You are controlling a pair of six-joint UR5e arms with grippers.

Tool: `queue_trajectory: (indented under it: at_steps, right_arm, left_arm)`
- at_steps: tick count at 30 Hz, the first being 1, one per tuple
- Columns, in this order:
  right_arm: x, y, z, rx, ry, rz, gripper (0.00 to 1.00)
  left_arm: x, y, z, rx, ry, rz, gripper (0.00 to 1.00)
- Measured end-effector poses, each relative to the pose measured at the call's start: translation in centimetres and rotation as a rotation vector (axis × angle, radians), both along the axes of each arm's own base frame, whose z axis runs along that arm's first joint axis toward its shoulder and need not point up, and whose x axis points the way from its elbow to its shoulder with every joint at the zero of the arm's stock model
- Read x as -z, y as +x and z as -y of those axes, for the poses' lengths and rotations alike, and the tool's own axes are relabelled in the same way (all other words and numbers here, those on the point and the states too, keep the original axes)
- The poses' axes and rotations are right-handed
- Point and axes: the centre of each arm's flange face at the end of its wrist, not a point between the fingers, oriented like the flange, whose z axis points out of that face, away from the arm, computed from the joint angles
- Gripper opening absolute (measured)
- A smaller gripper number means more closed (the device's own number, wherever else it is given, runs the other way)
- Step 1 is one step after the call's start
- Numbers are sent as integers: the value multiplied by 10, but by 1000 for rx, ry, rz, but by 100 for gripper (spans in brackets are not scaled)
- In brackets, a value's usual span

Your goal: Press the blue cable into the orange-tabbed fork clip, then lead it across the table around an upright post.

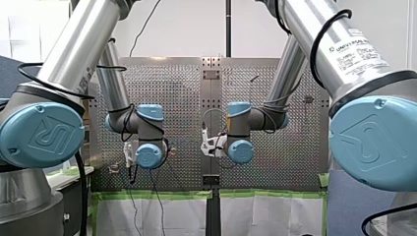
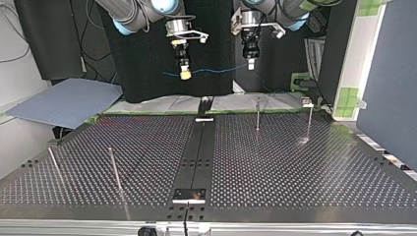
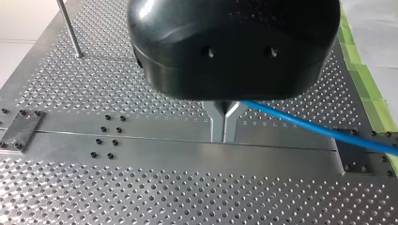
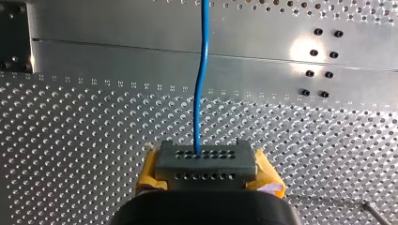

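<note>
Your left hand [image 3: 224, 126] and right hand [image 4: 206, 164] are both clenched on the blue cable [image 2: 211, 72], which is strung between them above the table's [image 2: 295, 167] centre strip. It looks thin, light and limp, so grip close to the section being seated.

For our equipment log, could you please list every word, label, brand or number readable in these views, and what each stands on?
"UNIVERSAL ROBOTS": on the white label on my right arm's silver tube, front view.
"UR" monogram: embossed on the large blue joint cap of my left arm and on my right arm's.
Finer print under that label: too small to read.
Top and wrist views: none.
</note>
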Motion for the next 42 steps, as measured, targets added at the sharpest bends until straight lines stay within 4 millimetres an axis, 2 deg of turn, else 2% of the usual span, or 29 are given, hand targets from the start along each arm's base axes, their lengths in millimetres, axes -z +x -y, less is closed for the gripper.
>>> queue_trajectory:
  at_steps: [17, 27, 42]
  right_arm:
    - [0, 0, 0, 0, 0, 0, 0]
    - [-1, 0, 0, 0, -1, 1, 0]
    - [-1, 0, 0, 0, -1, 1, 0]
  left_arm:
    - [0, 0, 0, 0, 1, -1, 0]
    - [24, -16, -4, 15, 49, -66, 0]
    - [27, -17, -4, 16, 53, -72, 0]
